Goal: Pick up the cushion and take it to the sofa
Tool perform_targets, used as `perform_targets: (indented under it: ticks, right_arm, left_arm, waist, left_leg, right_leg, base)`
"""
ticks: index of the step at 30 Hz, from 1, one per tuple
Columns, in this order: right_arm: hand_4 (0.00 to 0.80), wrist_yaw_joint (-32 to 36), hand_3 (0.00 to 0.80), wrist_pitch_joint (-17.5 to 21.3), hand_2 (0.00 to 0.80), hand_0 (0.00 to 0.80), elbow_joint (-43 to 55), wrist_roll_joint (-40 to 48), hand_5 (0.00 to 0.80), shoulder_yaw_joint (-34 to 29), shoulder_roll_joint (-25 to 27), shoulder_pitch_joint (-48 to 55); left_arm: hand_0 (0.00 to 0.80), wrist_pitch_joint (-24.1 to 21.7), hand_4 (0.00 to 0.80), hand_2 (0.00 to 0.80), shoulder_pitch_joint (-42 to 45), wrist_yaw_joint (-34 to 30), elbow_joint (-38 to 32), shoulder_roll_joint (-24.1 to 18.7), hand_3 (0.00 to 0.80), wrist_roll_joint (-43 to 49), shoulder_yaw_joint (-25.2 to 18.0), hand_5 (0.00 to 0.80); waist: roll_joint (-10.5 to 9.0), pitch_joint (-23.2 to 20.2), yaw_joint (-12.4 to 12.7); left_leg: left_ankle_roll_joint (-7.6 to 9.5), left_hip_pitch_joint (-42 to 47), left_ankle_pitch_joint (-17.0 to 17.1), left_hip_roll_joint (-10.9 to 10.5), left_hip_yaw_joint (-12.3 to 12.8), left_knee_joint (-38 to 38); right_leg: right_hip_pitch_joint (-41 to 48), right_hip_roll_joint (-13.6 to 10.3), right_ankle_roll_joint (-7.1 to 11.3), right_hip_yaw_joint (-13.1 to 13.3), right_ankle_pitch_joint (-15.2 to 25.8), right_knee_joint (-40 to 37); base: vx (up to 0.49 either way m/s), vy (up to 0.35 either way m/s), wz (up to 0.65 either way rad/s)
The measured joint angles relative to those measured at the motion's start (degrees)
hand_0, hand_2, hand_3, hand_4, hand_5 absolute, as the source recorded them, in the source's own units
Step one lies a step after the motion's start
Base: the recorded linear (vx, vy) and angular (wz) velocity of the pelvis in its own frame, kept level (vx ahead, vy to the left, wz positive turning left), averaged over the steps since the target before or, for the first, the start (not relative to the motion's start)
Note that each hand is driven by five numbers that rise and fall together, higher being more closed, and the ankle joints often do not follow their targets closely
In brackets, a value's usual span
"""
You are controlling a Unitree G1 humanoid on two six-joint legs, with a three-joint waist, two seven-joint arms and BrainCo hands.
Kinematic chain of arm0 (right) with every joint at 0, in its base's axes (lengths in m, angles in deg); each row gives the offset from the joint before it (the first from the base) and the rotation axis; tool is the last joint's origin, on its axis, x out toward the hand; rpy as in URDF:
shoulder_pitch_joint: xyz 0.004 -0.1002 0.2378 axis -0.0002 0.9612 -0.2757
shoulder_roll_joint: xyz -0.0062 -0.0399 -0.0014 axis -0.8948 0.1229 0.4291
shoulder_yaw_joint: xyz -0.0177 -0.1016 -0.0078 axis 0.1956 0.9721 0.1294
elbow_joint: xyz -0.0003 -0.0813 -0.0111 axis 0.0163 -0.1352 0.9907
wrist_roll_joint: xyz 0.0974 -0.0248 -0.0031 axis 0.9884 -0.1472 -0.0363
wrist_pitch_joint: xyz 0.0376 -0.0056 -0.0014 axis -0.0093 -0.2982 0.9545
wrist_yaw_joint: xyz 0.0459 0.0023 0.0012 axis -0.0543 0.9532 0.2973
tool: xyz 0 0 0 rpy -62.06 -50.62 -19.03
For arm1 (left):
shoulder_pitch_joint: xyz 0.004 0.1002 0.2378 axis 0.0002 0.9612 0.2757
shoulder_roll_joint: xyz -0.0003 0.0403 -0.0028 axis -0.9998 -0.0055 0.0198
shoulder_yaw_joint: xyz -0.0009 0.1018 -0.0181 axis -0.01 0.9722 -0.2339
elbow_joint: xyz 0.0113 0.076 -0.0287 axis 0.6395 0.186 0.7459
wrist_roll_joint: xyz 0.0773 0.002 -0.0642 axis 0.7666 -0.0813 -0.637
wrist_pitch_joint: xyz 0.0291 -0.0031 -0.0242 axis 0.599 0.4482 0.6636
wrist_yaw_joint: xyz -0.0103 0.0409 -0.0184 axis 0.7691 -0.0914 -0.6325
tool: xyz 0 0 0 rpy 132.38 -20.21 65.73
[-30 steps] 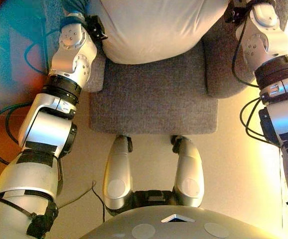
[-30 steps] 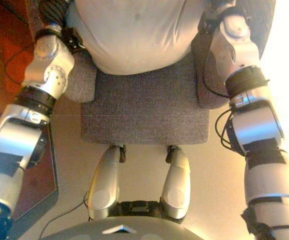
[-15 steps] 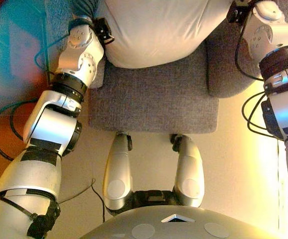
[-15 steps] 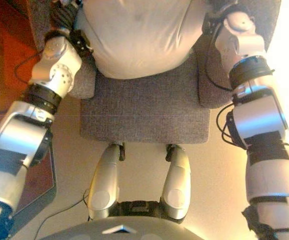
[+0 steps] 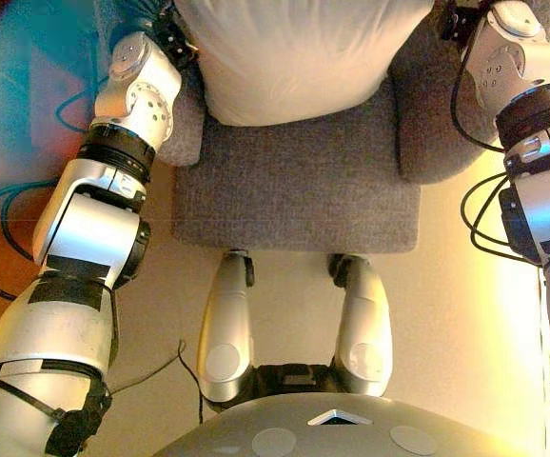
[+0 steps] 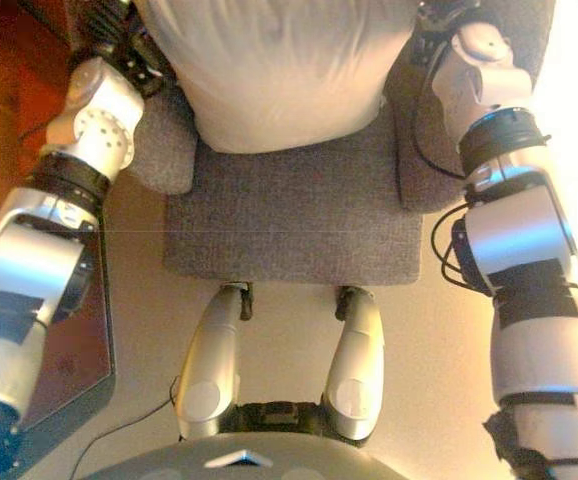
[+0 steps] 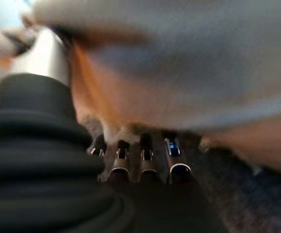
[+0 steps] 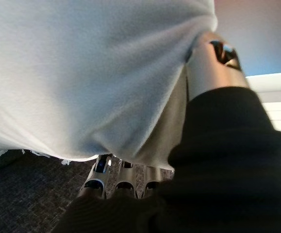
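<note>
- Cushion [image 5: 299, 52] was pale grey-white and sat at the back of the grey sofa [image 5: 294, 190] seat, between the two armrests, overhanging the seat's rear half.
- Both arms reached in from either side, one at each end of the cushion.
- Left hand [image 7: 143, 155]: wrist view showed its fingers under the cushion's lower edge and curled up against the fabric, thumb [image 7: 43, 53] up along the cushion's side. Hand was letting go of the cushion.
- Right hand [image 8: 123, 177]: wrist view showed its fingers tucked beneath the cushion's bottom fold, thumb [image 8: 213, 63] pressed against the side of the cushion higher up. Hand was letting go of the cushion too.
- Cushion fabric bulged down over both sets of fingers; fingertips were mostly hidden by it.
- Dark grey sofa weave was visible under the cushion in both wrist views, close below the fingers. Couldn't tell whether the cushion's underside was touching the seat or just off it.
- Front half of the sofa seat was bare.
- Left armrest [image 5: 185, 124] was just beside the left forearm; right armrest [image 5: 432, 105] was just beside the right forearm.
- Floor [image 5: 465, 324] in front of the sofa was light beige; a reddish-brown surface with a dark edge showed off to the left side.
</note>
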Motion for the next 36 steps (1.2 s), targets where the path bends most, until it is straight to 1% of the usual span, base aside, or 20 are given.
perform_targets:
  ticks: [2, 4, 7, 10, 12, 14, 18, 20, 23, 26, 28, 29, 31, 32, 33, 34, 35, 36]
  right_arm:
    - [0.000, -0.87, 0.000, 0.20, 0.000, 0.000, 0.28, 0.91, 0.000, 0.01, 0.18, -0.04]
    - [0.000, -1.69, 0.000, 0.41, 0.000, 0.000, 1.23, 0.90, 0.000, 0.01, 0.49, -0.03]
    - [0.000, -2.84, 0.000, 1.86, 0.000, 0.000, 2.15, 0.94, 0.000, -0.04, 0.86, -0.05]
    - [0.000, -6.22, 0.000, 4.22, 0.000, 0.000, 2.22, 2.56, 0.000, -0.94, 1.70, -0.04]
    - [0.000, -8.33, 0.000, 5.81, 0.000, 0.000, 2.22, 3.45, 0.000, -2.63, 2.33, -0.04]
    - [0.000, -9.96, 0.000, 7.47, 0.000, 0.000, 2.67, 3.43, 0.000, -2.78, 3.27, -0.05]
    - [0.000, -11.53, 0.000, 8.56, 0.000, 0.000, 4.16, 3.89, 0.000, -2.99, 5.28, -0.04]
    - [0.000, -11.84, 0.000, 8.85, 0.000, 0.000, 4.51, 4.68, 0.000, -4.39, 6.46, -0.04]
    - [0.000, -13.00, 0.000, 9.24, 0.000, 0.000, 5.28, 6.58, 0.000, -5.60, 7.97, 0.25]
    - [0.000, -13.27, 0.000, 10.25, 0.000, 0.000, 8.32, 7.07, 0.000, -8.49, 8.59, 1.48]
    - [0.000, -12.80, 0.000, 11.08, 0.000, 0.000, 14.57, 6.34, 0.000, -10.35, 9.95, 5.25]
    - [0.000, -12.49, 0.000, 11.14, 0.000, 0.000, 16.59, 6.33, 0.000, -11.38, 10.10, 7.09]
    - [0.000, -10.25, 0.000, 11.26, 0.000, 0.000, 24.15, 6.64, 0.000, -15.44, 10.44, 15.17]
    - [0.000, -8.43, 0.000, 11.04, 0.000, 0.000, 25.45, 7.66, 0.000, -16.99, 10.27, 18.27]
    - [0.000, -5.64, 0.000, 11.03, 0.000, 0.000, 29.86, 9.90, 0.000, -21.54, 8.74, 23.93]
    - [0.000, -3.24, 0.000, 11.16, 0.000, 0.000, 33.18, 11.01, 0.000, -24.04, 6.99, 29.58]
    - [0.000, -1.29, 0.000, 11.05, 0.000, 0.000, 35.26, 11.64, 0.000, -24.59, 5.12, 34.34]
    - [0.000, -0.06, 0.000, 11.05, 0.000, 0.000, 38.33, 11.73, 0.000, -25.17, 2.06, 39.60]
  left_arm:
    - [0.000, -0.73, 0.000, 0.000, -0.25, 0.85, 0.00, -1.64, 0.000, 2.47, 0.06, 0.000]
    - [0.000, -1.75, 0.000, 0.000, -0.43, 2.19, -0.10, -3.40, 0.000, 5.13, -0.03, 0.000]
    - [0.000, -2.25, 0.000, 0.000, -0.45, 4.28, -0.13, -6.55, 0.000, 6.56, -0.73, 0.000]
    - [0.000, -3.57, 0.000, 0.000, -0.46, 6.11, -0.12, -9.30, 0.000, 6.56, -1.15, 0.000]
    - [0.000, -4.45, 0.000, 0.000, -0.48, 7.60, -0.12, -10.01, 0.000, 6.55, -1.48, 0.000]
    - [0.000, -5.42, 0.000, 0.000, -0.48, 9.56, -0.12, -10.40, 0.000, 6.56, -1.55, 0.000]
    - [0.000, -6.46, 0.000, 0.000, -0.59, 12.61, -0.14, -11.30, 0.000, 8.39, -2.70, 0.000]
    - [0.000, -6.81, 0.000, 0.000, -0.59, 12.51, -0.54, -11.98, 0.000, 8.75, -3.28, 0.000]
    - [0.000, -7.63, 0.000, 0.000, -0.48, 11.02, -2.68, -13.65, 0.000, 8.66, -3.61, 0.000]
    - [0.000, -10.16, 0.000, 0.000, 2.32, 7.11, -6.85, -13.70, 0.000, 7.59, -6.98, 0.000]
    - [0.000, -11.49, 0.000, 0.000, 7.23, 2.86, -12.81, -13.26, 0.000, 6.48, -10.22, 0.000]
    - [0.000, -11.86, 0.000, 0.000, 9.50, 1.03, -14.85, -13.00, 0.000, 6.29, -10.96, 0.000]
    - [0.000, -12.29, 0.000, 0.000, 16.91, -3.22, -22.39, -10.72, 0.000, 5.31, -14.96, 0.000]
    - [0.000, -12.41, 0.000, 0.000, 19.54, -5.16, -24.50, -9.79, 0.000, 5.27, -15.75, 0.000]
    - [0.000, -12.86, 0.000, 0.000, 24.13, -7.09, -29.50, -7.42, 0.000, 5.32, -18.96, 0.000]
    - [0.000, -13.64, 0.000, 0.000, 28.84, -8.62, -33.63, -5.28, 0.000, 5.38, -20.62, 0.000]
    - [0.000, -13.76, 0.000, 0.000, 32.70, -10.08, -35.68, -3.55, 0.000, 5.52, -21.16, 0.000]
    - [0.000, -13.76, 0.000, 0.000, 36.83, -10.58, -37.60, -1.63, 0.000, 6.12, -21.28, 0.000]
  waist:
    - [0.13, 0.01, -0.05]
    - [0.15, 0.02, 0.05]
    - [0.16, 0.02, 0.10]
    - [0.21, 0.04, 0.15]
    - [0.36, 0.11, 0.16]
    - [0.47, 0.05, 0.21]
    - [0.79, -0.06, 0.08]
    - [1.27, -0.32, 0.14]
    - [1.48, -0.38, 0.16]
    - [1.98, -0.66, 0.27]
    - [2.67, -1.08, 0.30]
    - [2.86, -1.31, 0.46]
    - [3.29, -2.14, 0.79]
    - [3.39, -2.44, 1.36]
    - [3.39, -2.98, 1.70]
    - [3.31, -3.40, 1.71]
    - [3.21, -4.17, 1.84]
    - [3.10, -5.60, 1.72]
  left_leg:
    - [-0.06, 0.11, 0.07, 0.03, 0.11, -0.25]
    - [0.12, 0.46, 0.71, 0.01, 0.27, -0.84]
    - [0.08, 1.17, 0.72, 0.11, 0.64, -1.34]
    - [0.09, 1.68, 0.71, 0.14, 1.10, -1.38]
    - [0.09, 2.61, 0.72, 0.14, 1.21, -1.72]
    - [0.09, 3.56, 0.72, 0.18, 1.27, -2.21]
    - [-0.01, 4.86, 0.73, 0.22, 1.33, -3.36]
    - [-0.19, 4.99, 0.89, 0.27, 1.31, -3.93]
    - [-0.29, 6.59, 2.34, 0.12, 1.28, -6.54]
    - [-0.50, 9.28, 3.08, 0.10, 1.23, -9.19]
    - [-0.47, 10.86, 3.38, 0.05, 1.19, -10.45]
    - [-0.48, 11.74, 3.39, 0.01, 1.22, -11.09]
    - [-0.48, 13.49, 3.39, 0.03, 1.26, -12.34]
    - [-0.49, 14.14, 3.38, -0.05, 1.32, -12.82]
    - [-0.53, 14.93, 3.36, -0.04, 1.29, -13.54]
    - [-0.56, 15.79, 3.34, 0.07, 1.28, -14.13]
    - [-0.57, 16.72, 3.31, 0.06, 1.27, -14.77]
    - [-0.66, 17.19, 3.23, 0.10, 1.31, -15.49]
  right_leg:
    - [-0.05, -0.05, -0.26, -0.03, -0.34, 0.05]
    - [-0.10, 0.00, -0.07, -0.03, -0.05, -0.10]
    - [0.09, -0.01, -0.18, 0.01, -0.13, -0.10]
    - [0.31, -0.06, -0.18, 0.10, -0.14, -0.09]
    - [1.21, -0.11, -0.16, 0.09, -0.16, -0.28]
    - [2.09, -0.06, -0.17, 0.05, -0.21, -0.61]
    - [3.10, -0.10, -0.32, 0.06, -0.38, -1.07]
    - [3.18, -0.09, -0.35, -0.02, -0.40, -1.45]
    - [4.38, -0.08, -0.36, -0.81, -0.21, -2.42]
    - [6.89, 0.01, -0.35, -1.66, -0.20, -4.17]
    - [8.75, 0.13, -0.20, -2.61, -0.13, -5.37]
    - [9.60, 0.12, -0.15, -2.88, -0.13, -5.83]
    - [11.80, 0.22, 0.13, -3.72, -0.23, -7.30]
    - [12.45, 0.40, 0.18, -3.84, -0.23, -7.77]
    - [13.52, 0.78, 0.39, -4.00, -0.17, -8.96]
    - [14.74, 1.05, 0.49, -4.21, -0.11, -9.88]
    - [15.79, 1.15, 0.63, -4.34, -0.10, -10.67]
    - [16.43, 1.43, 0.83, -4.38, -0.10, -11.65]
  base:
    - [-0.004, -0.004, 0.00]
    - [0.042, -0.005, 0.00]
    - [0.043, -0.008, -0.05]
    - [0.050, -0.007, -0.05]
    - [0.038, -0.003, -0.01]
    - [0.016, -0.003, 0.00]
    - [0.000, 0.000, 0.00]
    - [0.000, 0.000, 0.00]
    - [0.012, -0.016, 0.07]
    - [0.022, -0.019, 0.05]
    - [0.034, -0.044, 0.08]
    - [0.040, -0.056, 0.09]
    - [0.056, -0.068, 0.07]
    - [0.082, -0.074, 0.04]
    - [0.076, -0.055, 0.03]
    - [0.087, -0.046, 0.06]
    - [0.085, -0.037, 0.04]
    - [0.084, -0.035, 0.02]
